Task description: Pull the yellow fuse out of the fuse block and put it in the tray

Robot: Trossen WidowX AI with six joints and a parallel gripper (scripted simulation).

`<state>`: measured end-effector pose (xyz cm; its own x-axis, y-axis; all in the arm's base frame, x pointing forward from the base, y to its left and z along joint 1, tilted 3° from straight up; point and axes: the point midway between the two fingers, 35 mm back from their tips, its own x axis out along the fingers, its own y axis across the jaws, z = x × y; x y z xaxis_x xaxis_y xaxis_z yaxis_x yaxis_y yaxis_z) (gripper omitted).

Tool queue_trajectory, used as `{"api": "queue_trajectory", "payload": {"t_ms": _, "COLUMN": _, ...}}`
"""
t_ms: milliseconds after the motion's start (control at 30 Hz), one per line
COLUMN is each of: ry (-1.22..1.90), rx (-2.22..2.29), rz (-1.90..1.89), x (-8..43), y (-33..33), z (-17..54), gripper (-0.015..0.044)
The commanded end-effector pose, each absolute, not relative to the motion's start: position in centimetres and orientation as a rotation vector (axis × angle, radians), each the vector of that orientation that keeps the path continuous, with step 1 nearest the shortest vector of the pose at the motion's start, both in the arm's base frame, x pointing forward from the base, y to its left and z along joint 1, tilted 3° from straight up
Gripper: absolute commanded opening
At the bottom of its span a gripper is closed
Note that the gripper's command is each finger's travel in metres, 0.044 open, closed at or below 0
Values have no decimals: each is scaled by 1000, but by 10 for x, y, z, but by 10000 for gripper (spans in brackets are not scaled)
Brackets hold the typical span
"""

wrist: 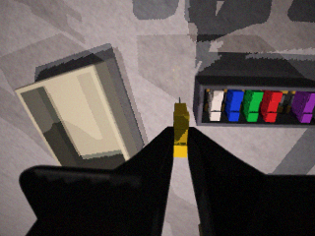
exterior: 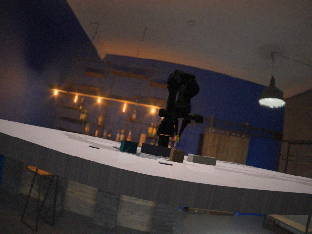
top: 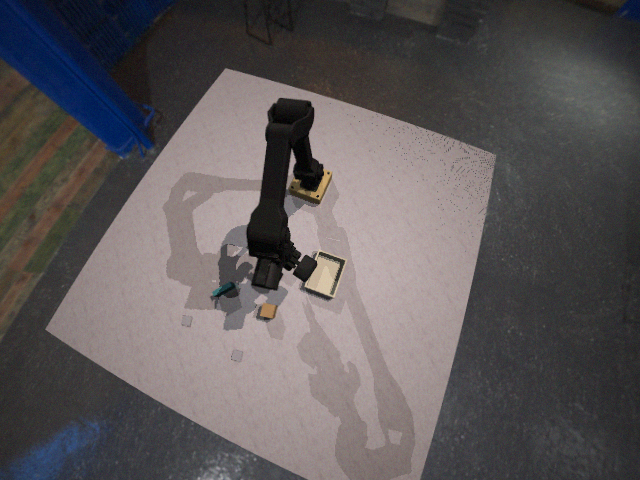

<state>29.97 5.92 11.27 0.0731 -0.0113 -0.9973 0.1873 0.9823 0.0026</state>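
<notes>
The black parallel-jaw gripper, clamped on the small yellow fuse clear of the dark fuse block, must next carry it left over the cream rectangular tray and release.

Top view: fuse block hidden under the arm's wrist, fingers and yellow fuse not visible there. Tray near corner partly covered by the wrist-side black part. Exterior view: yellow fuse is a tiny speck, grip too small to judge; tray interior hidden behind its wall. Wrist view: fuse block cut off at right edge, purple fuse clipped; lower part of yellow fuse hidden between the fingers; fingers cut by bottom edge.
</notes>
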Motion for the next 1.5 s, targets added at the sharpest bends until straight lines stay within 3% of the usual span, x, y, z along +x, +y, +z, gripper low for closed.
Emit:
{"api": "queue_trajectory", "payload": {"t_ms": 0, "ry": 1489, "rx": 142, "rz": -153, "x": 301, "y": 79, "z": 113, "gripper": 0}}
{"api": "queue_trajectory", "payload": {"t_ms": 633, "ry": 1490, "rx": 148, "rz": -147, "x": 281, "y": 179, "z": 110, "gripper": 0}}
{"api": "queue_trajectory", "payload": {"t_ms": 1467, "ry": 1490, "rx": 148, "rz": -147, "x": 283, "y": 180, "z": 76, "gripper": 0}}
